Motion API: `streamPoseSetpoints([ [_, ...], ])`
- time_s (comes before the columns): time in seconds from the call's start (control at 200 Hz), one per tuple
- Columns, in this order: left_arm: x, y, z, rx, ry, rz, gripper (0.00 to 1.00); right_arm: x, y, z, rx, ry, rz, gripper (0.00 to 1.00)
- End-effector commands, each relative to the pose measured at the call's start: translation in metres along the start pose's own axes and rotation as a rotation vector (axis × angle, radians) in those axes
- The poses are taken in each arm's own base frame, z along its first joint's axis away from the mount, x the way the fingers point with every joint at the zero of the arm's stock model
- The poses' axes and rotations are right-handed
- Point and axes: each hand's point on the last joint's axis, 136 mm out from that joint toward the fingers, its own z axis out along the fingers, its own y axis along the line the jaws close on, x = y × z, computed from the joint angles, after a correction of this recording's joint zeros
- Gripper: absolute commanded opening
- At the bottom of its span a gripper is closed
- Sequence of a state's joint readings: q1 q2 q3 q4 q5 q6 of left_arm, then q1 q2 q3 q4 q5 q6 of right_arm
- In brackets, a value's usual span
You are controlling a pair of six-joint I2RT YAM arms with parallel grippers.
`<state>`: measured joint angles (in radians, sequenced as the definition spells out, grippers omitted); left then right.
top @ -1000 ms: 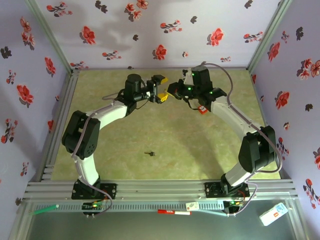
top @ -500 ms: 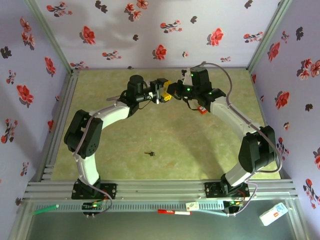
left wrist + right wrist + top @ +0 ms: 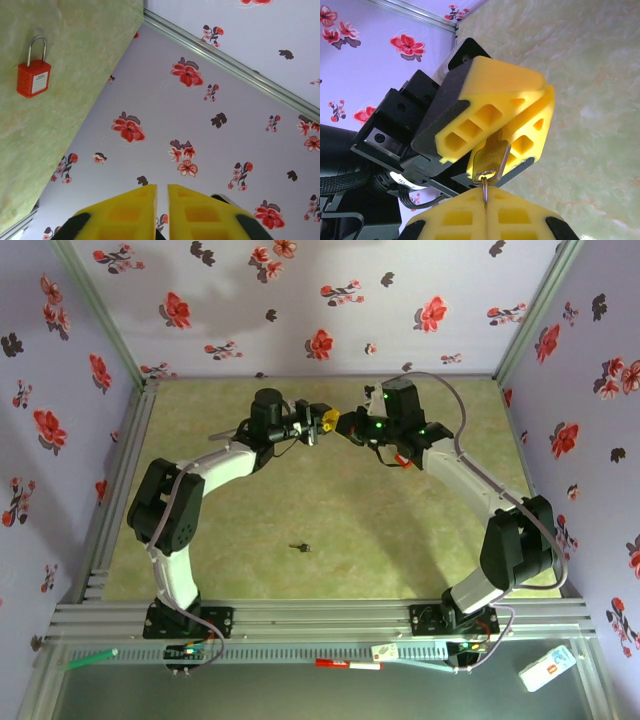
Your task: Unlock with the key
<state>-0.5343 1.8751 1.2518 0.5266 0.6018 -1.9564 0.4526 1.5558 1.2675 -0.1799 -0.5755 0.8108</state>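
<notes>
White arm links (image 3: 215,468), black joints (image 3: 165,512); yellow honeycombed fingers (image 3: 492,90) on black mounts (image 3: 437,117); grey cables (image 3: 457,422); green indicator lights (image 3: 378,423).

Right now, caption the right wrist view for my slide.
Left gripper clamps a brass tab; right gripper pinches its wire ring.

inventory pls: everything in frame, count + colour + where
red padlock: 1, red, metal shackle, lying on the table
dark key: 1, blackish, alone mid-table
brass-coloured key: 1, on a wire ring, held between both grippers
table: 1, green marbled
walls: 3, lilac with red flowers
red pen: 1, near rail
green pen: 1, near rail, left end
white box: 1, near-right corner
left gripper: 1, yellow fingers, shut on the brass-coloured key
right gripper: 1, yellow fingers, shut on its ring
</notes>
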Motion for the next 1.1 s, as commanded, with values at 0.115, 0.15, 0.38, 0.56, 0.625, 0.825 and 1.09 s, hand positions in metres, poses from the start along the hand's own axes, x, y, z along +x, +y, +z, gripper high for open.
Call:
streamPoseSetpoints([
  [0.115, -0.010, 0.017, -0.008, -0.112, -0.021, 0.081, 0.04, -0.001, 0.012, -0.002, -0.035, -0.012, -0.049, 0.00],
  [0.15, -0.011, 0.020, -0.010, -0.131, -0.030, 0.090, 0.03, -0.002, 0.012, -0.001, -0.037, -0.010, -0.049, 0.00],
  [0.38, -0.018, 0.000, -0.010, -0.100, -0.072, 0.205, 0.00, -0.007, 0.020, 0.002, -0.101, -0.020, 0.011, 0.27],
  [0.56, -0.010, -0.067, -0.015, 0.149, -0.122, 0.475, 0.00, -0.051, 0.035, -0.012, -0.346, -0.189, 0.287, 0.58],
  [0.625, -0.007, -0.081, -0.017, 0.211, -0.131, 0.525, 0.00, -0.058, 0.041, -0.015, -0.404, -0.213, 0.325, 0.58],
  [0.825, 0.001, -0.103, -0.015, 0.324, -0.109, 0.583, 0.00, -0.059, 0.039, -0.011, -0.425, -0.219, 0.342, 0.55],
  [1.09, 0.013, -0.104, -0.008, 0.342, -0.066, 0.579, 0.00, -0.058, 0.034, -0.003, -0.448, -0.222, 0.340, 0.50],
])
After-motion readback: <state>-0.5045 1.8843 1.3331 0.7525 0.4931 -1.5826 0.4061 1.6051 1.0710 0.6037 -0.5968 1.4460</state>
